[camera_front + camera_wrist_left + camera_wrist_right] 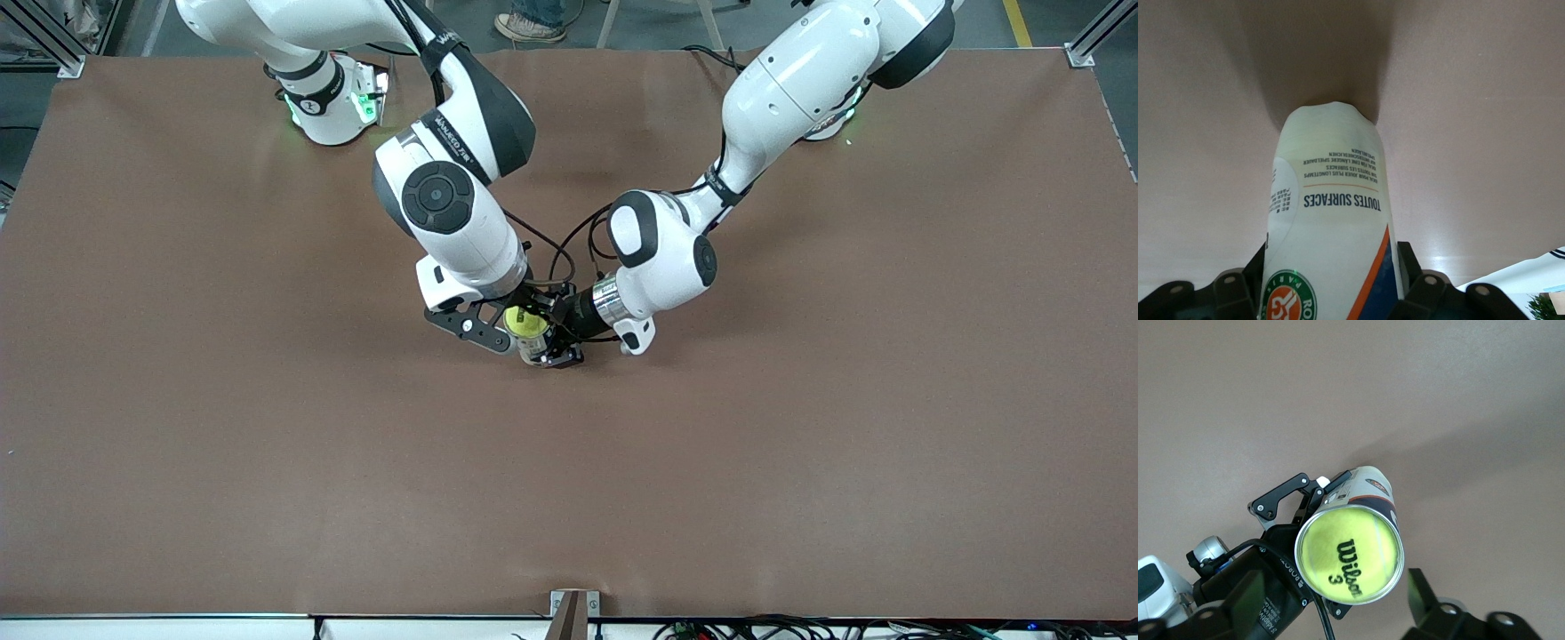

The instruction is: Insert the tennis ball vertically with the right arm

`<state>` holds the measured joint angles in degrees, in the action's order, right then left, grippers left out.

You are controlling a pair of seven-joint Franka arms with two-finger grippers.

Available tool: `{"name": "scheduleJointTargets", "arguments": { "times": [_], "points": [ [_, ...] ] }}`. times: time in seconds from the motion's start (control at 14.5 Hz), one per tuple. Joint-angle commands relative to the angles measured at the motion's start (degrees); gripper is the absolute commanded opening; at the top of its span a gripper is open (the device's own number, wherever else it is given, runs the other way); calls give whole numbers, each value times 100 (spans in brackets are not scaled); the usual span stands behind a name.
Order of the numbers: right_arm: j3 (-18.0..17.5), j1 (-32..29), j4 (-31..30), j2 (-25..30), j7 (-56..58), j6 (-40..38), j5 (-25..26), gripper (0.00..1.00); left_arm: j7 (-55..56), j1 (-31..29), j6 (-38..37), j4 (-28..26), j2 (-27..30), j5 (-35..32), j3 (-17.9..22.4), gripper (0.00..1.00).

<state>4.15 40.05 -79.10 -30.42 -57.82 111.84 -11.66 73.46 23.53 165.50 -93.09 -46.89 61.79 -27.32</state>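
Observation:
A yellow tennis ball (1350, 553), printed Wilson 3, sits in the open mouth of a white tube can (1373, 487). In the front view the ball (526, 322) tops the can (537, 348) at the middle of the table. My left gripper (556, 348) is shut on the can's side and holds it upright; in the left wrist view the can (1331, 220) fills the space between its fingers (1408, 263). My right gripper (523, 305) hangs straight above the ball, open, with its fingers (1423, 590) spread wide of the can's rim and not touching the ball.
The brown table (800, 444) is bare around the can. Both arms meet over its middle, with black cables (560, 249) looping between the wrists. The robot bases (333, 107) stand along the table's edge farthest from the front camera.

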Motion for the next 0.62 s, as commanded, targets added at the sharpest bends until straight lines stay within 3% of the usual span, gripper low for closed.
{"name": "scheduleJointTargets", "arguments": {
  "times": [0.0,0.21,0.41,0.48,0.55],
  "points": [
    [51,64,97,-8,-36,-66,-38,100,-139,29,88,80,-22,105,-2,76],
    [94,3,123,202,42,-477,23,100,-148,38,88,80,-22,114,-2,76],
    [121,-435,123,912,690,-1451,50,100,-156,38,88,71,-22,106,-2,77],
    [121,-689,115,1159,1059,-1803,85,100,-174,38,88,80,-22,88,-2,84],
    [121,-988,114,1379,1393,-2102,146,100,-313,21,88,80,-22,140,-2,98]
  ]
}}
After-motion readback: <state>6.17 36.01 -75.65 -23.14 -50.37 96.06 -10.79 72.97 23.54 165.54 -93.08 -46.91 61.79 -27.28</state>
